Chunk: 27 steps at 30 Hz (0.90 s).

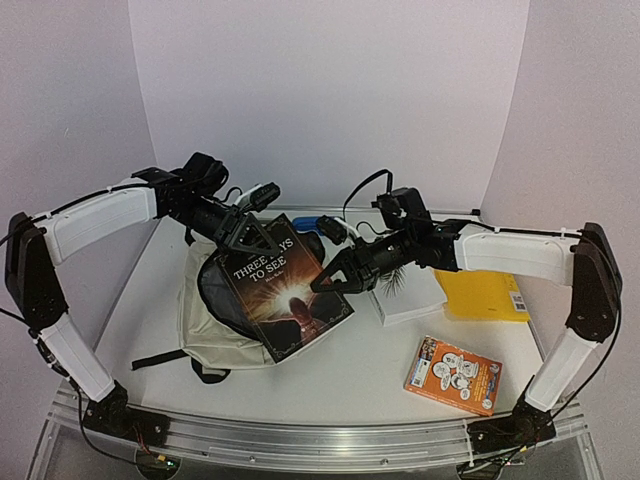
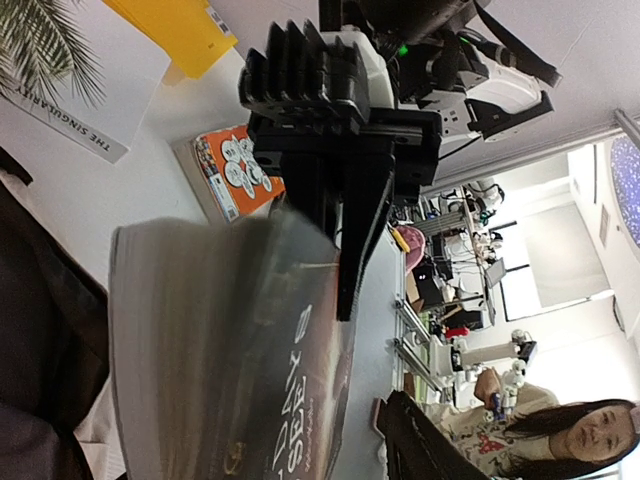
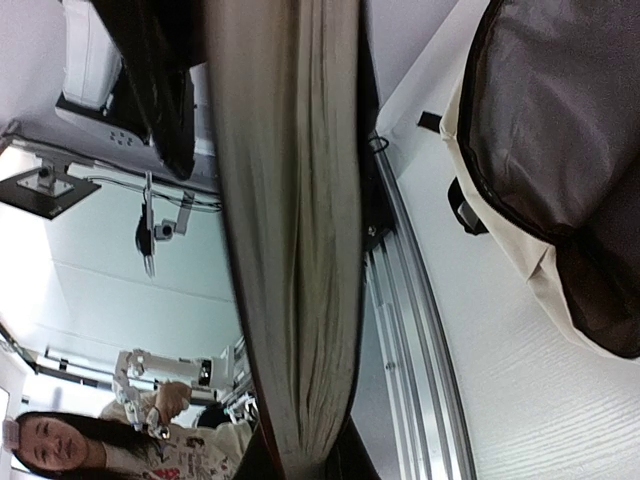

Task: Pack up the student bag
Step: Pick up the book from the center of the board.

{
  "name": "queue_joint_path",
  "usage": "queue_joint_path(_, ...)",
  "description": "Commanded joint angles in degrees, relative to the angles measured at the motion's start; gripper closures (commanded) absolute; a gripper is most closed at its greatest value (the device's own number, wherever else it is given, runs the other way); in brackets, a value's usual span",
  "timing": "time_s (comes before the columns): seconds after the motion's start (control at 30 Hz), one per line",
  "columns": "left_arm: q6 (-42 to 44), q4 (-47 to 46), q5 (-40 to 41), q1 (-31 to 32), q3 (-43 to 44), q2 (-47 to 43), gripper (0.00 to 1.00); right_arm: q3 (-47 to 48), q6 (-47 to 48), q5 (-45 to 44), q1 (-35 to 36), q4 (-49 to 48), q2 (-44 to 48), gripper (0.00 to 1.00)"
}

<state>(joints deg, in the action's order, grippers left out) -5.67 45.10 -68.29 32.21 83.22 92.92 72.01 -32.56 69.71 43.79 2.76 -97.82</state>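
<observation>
White desk: left tool is closing on dark book at top corner, right tool pinches its right edge, over open student bag at desk's left; open surface between bag and orange book.

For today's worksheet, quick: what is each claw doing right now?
Left claw: closing on the dark book.
Right claw: closed on the same book.

The book is over the student bag.
</observation>
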Motion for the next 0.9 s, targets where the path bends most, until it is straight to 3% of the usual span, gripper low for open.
queue_joint_path(0.0,2.2,1.0,-4.4,0.1,2.5,1.5,0.71,2.4,1.9,1.6,0.1,-2.9,-0.2,1.0)
queue_joint_path(0.03,2.2,1.0,-4.4,0.1,2.4,1.6,0.77,2.4,2.1,1.4,0.1,-2.9,-0.2,1.0)
queue_joint_path(0.07,2.2,0.8,-4.4,0.1,2.0,1.7,0.93,2.4,2.6,0.8,0.1,-2.9,-0.1,0.96)
queue_joint_path(0.1,1.9,0.3,-4.4,0.1,1.8,1.6,0.98,2.5,2.8,0.3,0.1,-2.9,0.1,0.93)
queue_joint_path(0.2,-0.6,-3.6,-3.7,0.1,-0.3,0.0,1.0,2.8,4.0,-2.8,-0.4,-2.9,1.1,0.81)
queue_joint_path(0.27,-2.2,-6.2,-3.0,0.1,-1.9,-1.4,1.0,2.7,4.4,-3.9,-0.9,-2.9,1.5,0.79)
queue_joint_path(0.43,-6.2,-11.8,-2.9,0.1,-5.0,-3.9,1.0,2.5,4.9,-4.2,-1.9,-2.9,1.8,0.89)
queue_joint_path(0.47,-6.5,-11.8,-2.3,0.1,-5.1,-4.2,0.95,2.5,5.0,-3.5,-1.9,-2.9,1.7,0.99)
queue_joint_path(0.53,-6.4,-11.5,-1.2,0.1,-5.2,-4.6,0.81,2.3,5.2,-2.7,-1.9,-2.9,1.8,1.0)
queue_joint_path(0.6,-5.4,-10.0,0.5,-0.1,-4.8,-5.1,0.57,1.9,5.4,-1.8,-1.9,-2.9,2.3,1.0)
queue_joint_path(0.63,-5.1,-9.6,0.9,-0.2,-4.7,-5.2,0.54,1.7,5.5,-1.7,-1.8,-2.9,2.5,1.0)
queue_joint_path(0.7,-3.9,-7.8,1.3,-1.1,-4.2,-5.2,0.35,1.0,5.5,-1.0,-1.9,-2.9,3.3,1.0)
queue_joint_path(0.87,-0.1,-2.1,2.1,-2.2,-2.0,-4.8,0.22,0.1,5.5,-0.4,-1.9,-2.9,4.5,1.0)
